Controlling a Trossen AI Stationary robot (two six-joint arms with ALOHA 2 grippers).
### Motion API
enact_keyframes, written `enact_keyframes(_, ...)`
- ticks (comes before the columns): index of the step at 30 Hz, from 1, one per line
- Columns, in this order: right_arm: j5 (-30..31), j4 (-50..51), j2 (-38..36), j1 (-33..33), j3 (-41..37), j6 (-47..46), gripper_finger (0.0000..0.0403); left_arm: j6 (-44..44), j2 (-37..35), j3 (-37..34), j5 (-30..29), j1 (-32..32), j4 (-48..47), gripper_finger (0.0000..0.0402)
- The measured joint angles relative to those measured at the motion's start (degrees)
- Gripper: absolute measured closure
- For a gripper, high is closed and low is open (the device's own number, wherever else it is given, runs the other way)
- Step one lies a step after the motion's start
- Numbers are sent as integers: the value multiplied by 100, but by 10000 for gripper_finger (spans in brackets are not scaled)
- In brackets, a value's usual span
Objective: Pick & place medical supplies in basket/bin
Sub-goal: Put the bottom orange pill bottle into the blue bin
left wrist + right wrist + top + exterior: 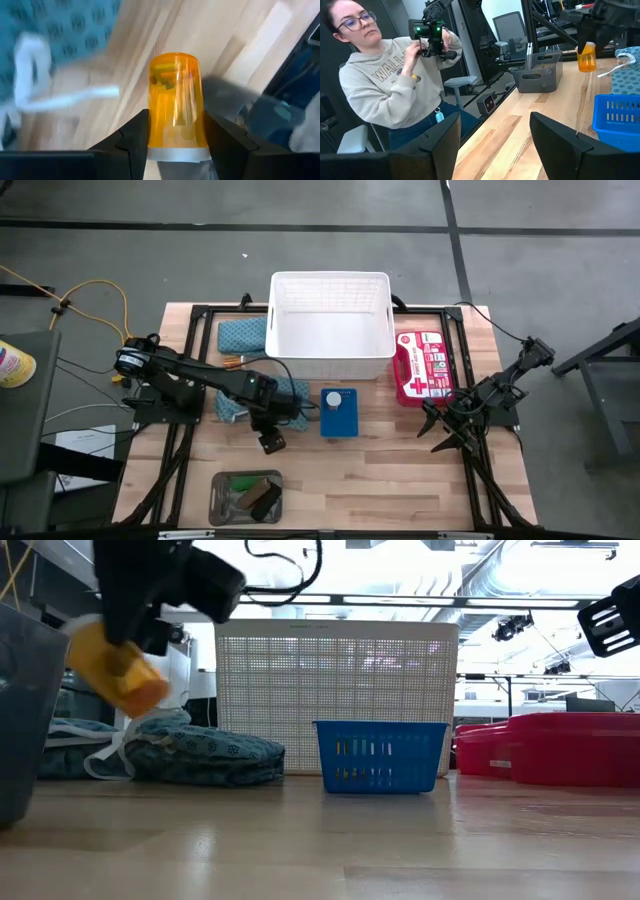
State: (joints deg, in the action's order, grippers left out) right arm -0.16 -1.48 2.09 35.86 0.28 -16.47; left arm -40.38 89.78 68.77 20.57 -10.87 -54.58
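Gripping an orange pill vial [175, 105] above the table near the folded teal cloth [190, 752], the left gripper [176, 145] risked a slip — smooth plastic, narrow pinch — short of the white basket [330, 330]. The right gripper [492, 142] waited, jaws wide and empty, at the table's right edge.

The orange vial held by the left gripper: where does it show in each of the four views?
High view: hidden under the left gripper, in front of the white basket.
Low view: orange vial at upper left, lifted off the table.
Left wrist view: centre, clamped between the gripper's fingers.
Right wrist view: upper right, hanging.
Shared landmark: the teal cloth.
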Motion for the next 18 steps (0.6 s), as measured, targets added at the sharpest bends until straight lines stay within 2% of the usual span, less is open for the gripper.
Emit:
enact_keyframes(14, -2, 0, 0, 1, 1, 0, 177, 13, 0, 3, -153, 260, 1357, 240)
enact_keyframes(18, -1, 2, 2, 1, 0, 0, 177, 7, 0, 7, -462, 287, 2044, 240)
